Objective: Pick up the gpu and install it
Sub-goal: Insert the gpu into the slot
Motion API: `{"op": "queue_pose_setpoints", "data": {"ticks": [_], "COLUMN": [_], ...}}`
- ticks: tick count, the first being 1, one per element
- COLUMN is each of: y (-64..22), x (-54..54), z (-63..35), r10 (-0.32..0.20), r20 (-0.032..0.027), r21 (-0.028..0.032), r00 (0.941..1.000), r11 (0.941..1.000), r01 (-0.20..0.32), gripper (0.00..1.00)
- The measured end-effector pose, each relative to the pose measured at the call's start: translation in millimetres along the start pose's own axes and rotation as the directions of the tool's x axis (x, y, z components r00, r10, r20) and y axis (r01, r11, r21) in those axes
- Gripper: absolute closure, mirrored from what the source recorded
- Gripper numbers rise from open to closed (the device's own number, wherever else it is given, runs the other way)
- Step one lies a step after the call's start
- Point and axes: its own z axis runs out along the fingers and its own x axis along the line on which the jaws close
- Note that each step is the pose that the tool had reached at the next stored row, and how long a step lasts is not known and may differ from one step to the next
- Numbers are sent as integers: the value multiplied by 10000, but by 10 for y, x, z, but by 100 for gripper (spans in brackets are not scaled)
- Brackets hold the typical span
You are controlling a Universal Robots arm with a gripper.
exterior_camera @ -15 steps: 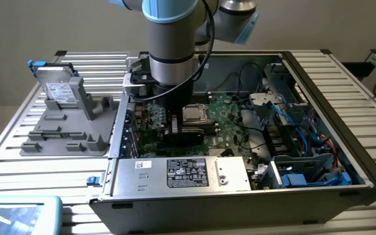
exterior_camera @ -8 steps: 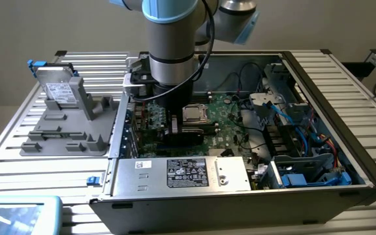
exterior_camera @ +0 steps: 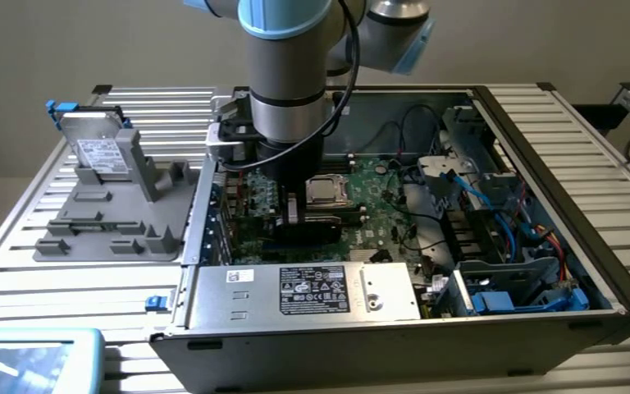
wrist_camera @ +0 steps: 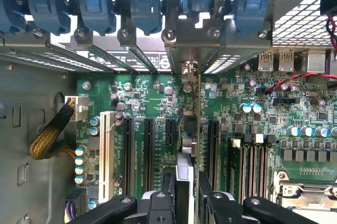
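The gripper (wrist_camera: 185,203) is down inside the open computer case (exterior_camera: 534,271), its jaws closed partway on the gpu (wrist_camera: 185,179), held edge-on and upright above the motherboard (wrist_camera: 295,113); the card's bracket end meets the rear slot covers (wrist_camera: 126,50); a good seating likely wants it square over its slot, pressed straight down, no tilt.
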Motion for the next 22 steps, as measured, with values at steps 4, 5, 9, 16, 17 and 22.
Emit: {"op": "queue_pose_setpoints", "data": {"ticks": [4, 5, 9, 16, 17, 22], "y": [-5, -6, -11, -15, -15, -15], "x": [3, 3, 6, 8, 8, 8], "z": [1, 1, 0, 0, 0, 1], "r10": [1, 1, 1, 0, 0, 0], "r20": [3, 2, 0, 0, 0, -1], "r21": [-3, -3, -7, -8, -7, -8], "r00": [10000, 10000, 10000, 10000, 10000, 10000], "r11": [10000, 10000, 10000, 10000, 10000, 10000], "r01": [-1, -1, -1, 0, 0, 0], "gripper": [72, 72, 72, 72, 72, 72]}}
